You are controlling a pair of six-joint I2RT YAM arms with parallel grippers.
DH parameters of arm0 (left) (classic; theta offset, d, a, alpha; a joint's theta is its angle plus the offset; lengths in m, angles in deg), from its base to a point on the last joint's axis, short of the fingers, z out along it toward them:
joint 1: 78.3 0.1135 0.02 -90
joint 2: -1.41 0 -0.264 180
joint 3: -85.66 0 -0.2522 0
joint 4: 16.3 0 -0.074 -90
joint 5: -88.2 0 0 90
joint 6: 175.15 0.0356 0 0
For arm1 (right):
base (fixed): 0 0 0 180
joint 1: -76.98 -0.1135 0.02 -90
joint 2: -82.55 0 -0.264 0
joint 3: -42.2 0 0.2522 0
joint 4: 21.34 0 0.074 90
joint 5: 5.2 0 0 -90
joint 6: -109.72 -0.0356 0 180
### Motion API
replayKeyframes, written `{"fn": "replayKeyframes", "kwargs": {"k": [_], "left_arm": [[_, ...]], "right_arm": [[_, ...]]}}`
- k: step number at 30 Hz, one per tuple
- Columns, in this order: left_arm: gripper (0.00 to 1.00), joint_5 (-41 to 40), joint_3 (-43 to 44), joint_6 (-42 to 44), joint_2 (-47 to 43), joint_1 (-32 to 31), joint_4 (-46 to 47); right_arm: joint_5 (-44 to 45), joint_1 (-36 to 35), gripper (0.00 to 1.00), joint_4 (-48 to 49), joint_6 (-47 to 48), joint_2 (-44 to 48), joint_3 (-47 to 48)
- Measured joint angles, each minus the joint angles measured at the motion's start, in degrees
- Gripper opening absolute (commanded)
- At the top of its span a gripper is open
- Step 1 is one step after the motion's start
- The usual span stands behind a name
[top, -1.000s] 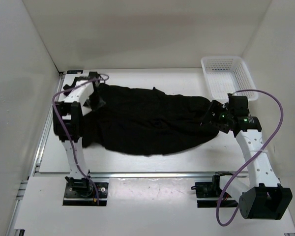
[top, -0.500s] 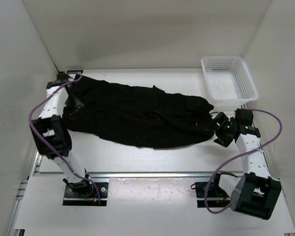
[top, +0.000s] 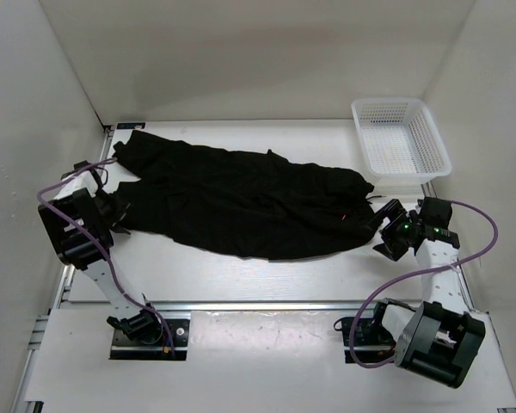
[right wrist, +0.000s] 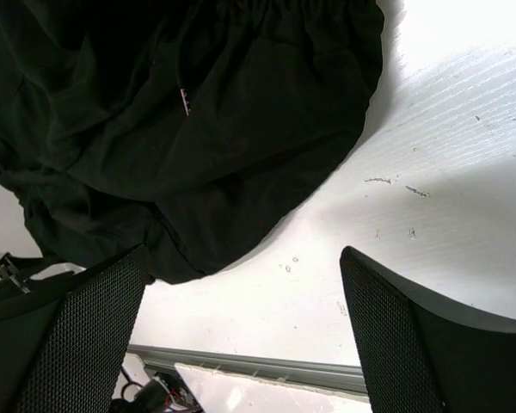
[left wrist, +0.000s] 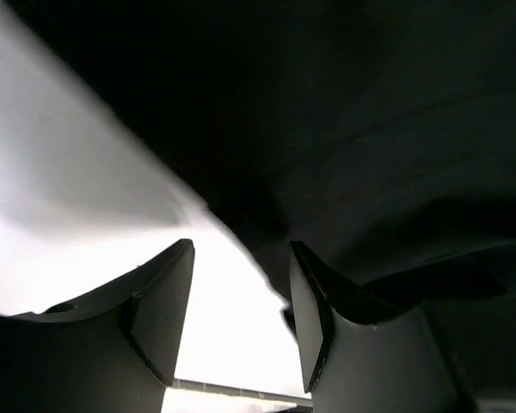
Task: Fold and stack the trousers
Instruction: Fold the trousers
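Observation:
The black trousers [top: 241, 202] lie spread flat across the table, legs toward the far left, waist toward the right. My left gripper [top: 113, 212] is open at the trousers' left edge, low over the table. In the left wrist view the jaws [left wrist: 239, 318] stand apart with white table between them and dark cloth [left wrist: 370, 129] just beyond. My right gripper [top: 383, 229] is open, just off the waist end. In the right wrist view the jaws [right wrist: 245, 331] are wide apart over bare table, the waist [right wrist: 198, 129] above them with a drawstring tip [right wrist: 186, 105] showing.
A white mesh basket [top: 401, 138] stands at the back right corner. White walls close in the table on the left, back and right. A metal rail [top: 267, 303] runs along the near edge in front of the arm bases.
Both arms have pulled back toward the near edge. The left gripper let go of the leg end and moved down the left side. The trousers now lie flatter and longer.

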Motion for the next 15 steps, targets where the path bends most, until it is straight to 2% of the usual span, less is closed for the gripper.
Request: {"fn": "replayKeyframes", "kwargs": {"k": [2,3,4,5,7,10,15], "left_arm": [[0.54,0.4,1.6,0.1,1.2,-0.6,0.6],[0.46,0.6,2.4,0.1,1.9,-0.9,0.8],[0.17,0.8,3.3,0.0,2.6,-1.1,1.1],[0.10,0.9,4.0,0.1,3.3,-1.2,1.5],[0.10,1.1,4.6,0.4,4.3,-1.2,2.1],[0.10,1.1,4.7,0.4,4.7,-1.2,2.3],[0.10,0.0,5.2,-0.1,3.3,-1.2,2.0]], "right_arm": [[0.0,0.0,0.96,0.2,-0.1,-0.4,0.0],[0.0,0.0,0.96,0.2,-0.2,-0.8,0.0],[0.0,0.0,0.96,0.4,-0.5,-1.1,0.0],[0.1,0.0,0.96,0.9,-1.0,-1.5,-0.2],[0.3,0.0,0.94,1.9,-2.0,-2.7,-0.5],[0.8,0.0,0.87,4.5,-3.6,-6.0,-1.1],[3.2,0.0,0.87,7.7,-5.5,-12.9,-1.2]]}}
